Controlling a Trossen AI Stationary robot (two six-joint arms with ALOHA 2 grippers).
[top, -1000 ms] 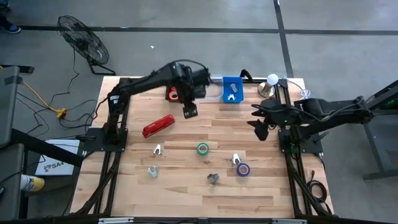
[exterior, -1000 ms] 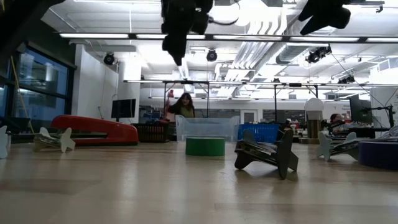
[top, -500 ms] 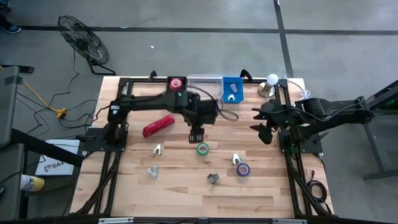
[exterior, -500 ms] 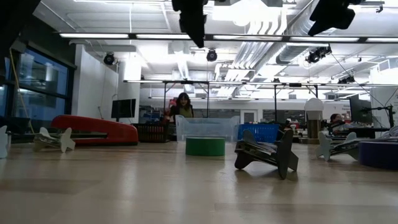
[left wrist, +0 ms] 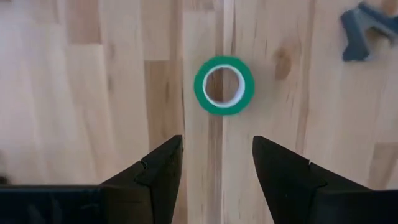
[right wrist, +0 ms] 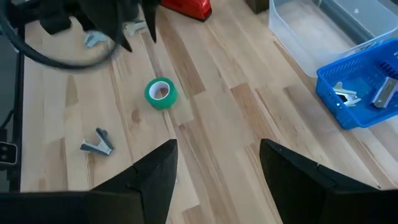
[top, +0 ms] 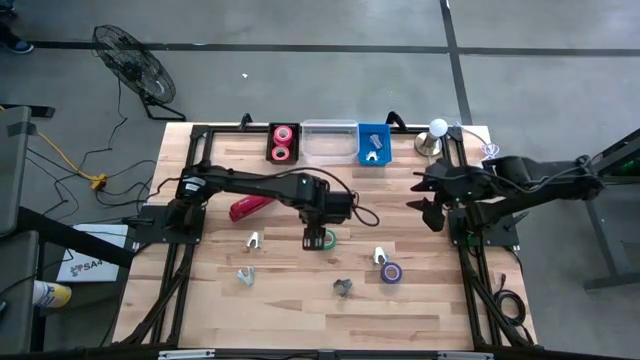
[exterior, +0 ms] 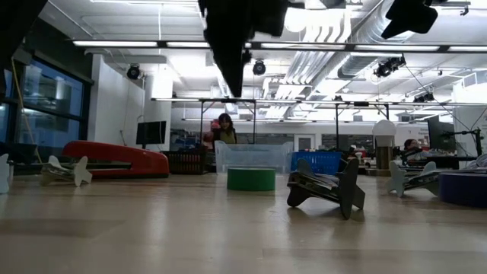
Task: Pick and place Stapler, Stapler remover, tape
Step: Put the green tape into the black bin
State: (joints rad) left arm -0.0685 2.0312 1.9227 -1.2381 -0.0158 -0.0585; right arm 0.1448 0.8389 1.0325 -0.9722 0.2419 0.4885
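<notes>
The green tape roll (left wrist: pixel 224 86) lies flat on the table near its middle (top: pixel 328 239) (exterior: pixel 251 179). My left gripper (left wrist: pixel 217 162) hangs open above the table just beside the roll (top: pixel 314 240), touching nothing. The red stapler (top: pixel 255 205) lies flat to the left of it, toward the far edge (exterior: pixel 114 160). Several grey staple removers rest on the table, among them one (top: pixel 253 240) and another (top: pixel 343 288). A purple tape roll (top: pixel 391 272) lies at the near right. My right gripper (right wrist: pixel 214 168) waits open in the air at the table's right side (top: pixel 428 205).
Along the far edge stand a black tray holding two pink tape rolls (top: pixel 282 143), a clear bin (top: pixel 330 130) and a blue bin (top: pixel 362 133) holding staple removers. A lamp (top: pixel 436 130) stands at the far right corner. A person shows in the room behind (exterior: pixel 224 128).
My left gripper has swung from beside the black tray at the far edge toward the near edge and slightly right, coming lower, and now hangs beside the green tape roll. Nothing on the table has moved.
</notes>
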